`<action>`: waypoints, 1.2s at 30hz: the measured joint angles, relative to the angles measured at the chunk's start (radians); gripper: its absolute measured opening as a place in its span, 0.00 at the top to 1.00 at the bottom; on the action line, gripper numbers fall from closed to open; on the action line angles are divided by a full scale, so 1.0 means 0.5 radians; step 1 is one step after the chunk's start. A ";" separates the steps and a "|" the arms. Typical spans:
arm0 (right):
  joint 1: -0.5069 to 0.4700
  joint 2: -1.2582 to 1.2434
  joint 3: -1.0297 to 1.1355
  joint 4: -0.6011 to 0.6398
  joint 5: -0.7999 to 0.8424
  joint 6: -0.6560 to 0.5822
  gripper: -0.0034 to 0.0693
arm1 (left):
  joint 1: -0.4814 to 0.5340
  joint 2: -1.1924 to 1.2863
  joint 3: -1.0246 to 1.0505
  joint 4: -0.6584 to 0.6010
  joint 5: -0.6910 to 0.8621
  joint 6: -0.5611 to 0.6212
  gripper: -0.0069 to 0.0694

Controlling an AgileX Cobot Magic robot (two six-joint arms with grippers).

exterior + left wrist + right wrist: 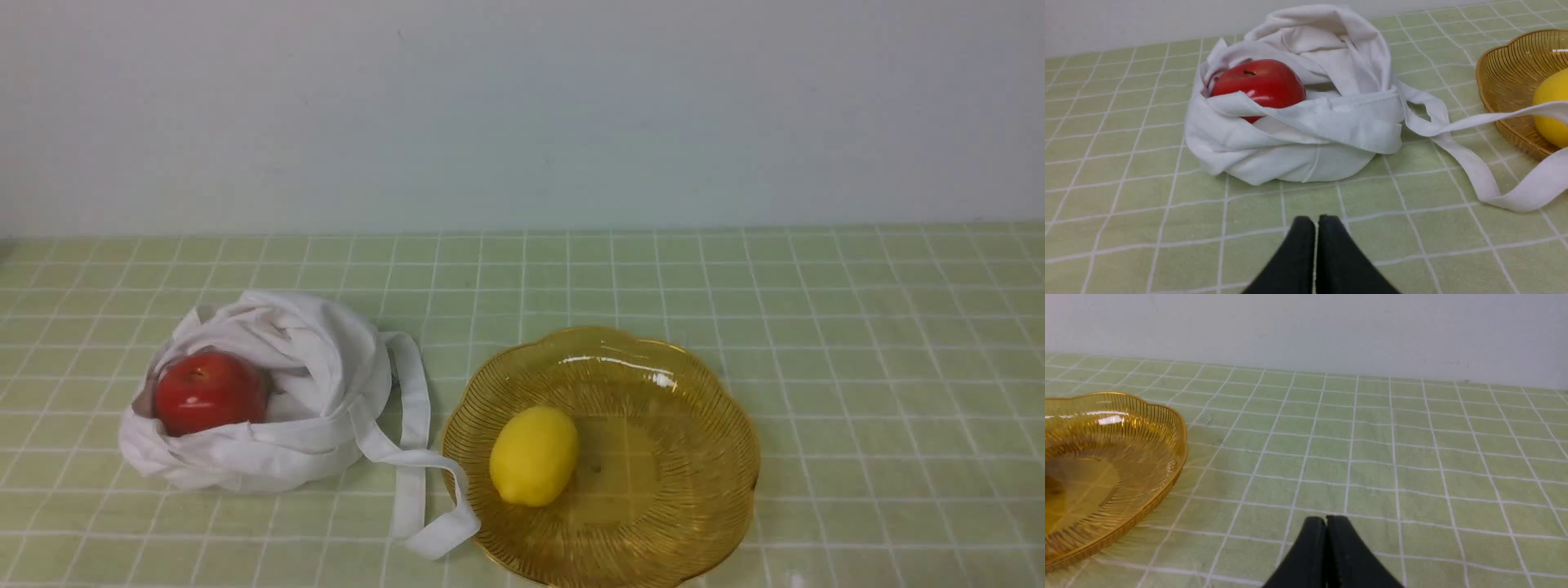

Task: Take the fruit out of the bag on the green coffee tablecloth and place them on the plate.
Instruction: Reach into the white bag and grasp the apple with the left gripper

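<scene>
near the surface's left edge, the apple (211,394) looks firm, slick; grip its widest sides. left end effector (1316,222): fingertips together, holding nothing.

Red apple (210,394) in white bag (245,457)

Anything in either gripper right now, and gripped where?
Nothing held: left gripper and right gripper are both shut, empty. Apple sits in the bag.
</scene>
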 joint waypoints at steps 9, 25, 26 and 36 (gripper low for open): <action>0.000 0.000 0.000 0.000 0.000 0.000 0.97 | 0.000 0.000 0.000 0.000 0.000 0.000 0.92; 0.000 0.000 0.000 0.000 0.000 0.000 0.97 | 0.000 0.000 0.000 0.019 -0.019 -0.018 0.92; 0.000 0.000 0.000 0.000 0.000 0.000 0.97 | 0.000 0.000 0.002 0.002 -0.045 -0.046 0.92; 0.000 0.000 0.000 0.000 0.000 0.000 0.97 | 0.000 0.000 0.002 -0.729 -0.561 -0.504 0.92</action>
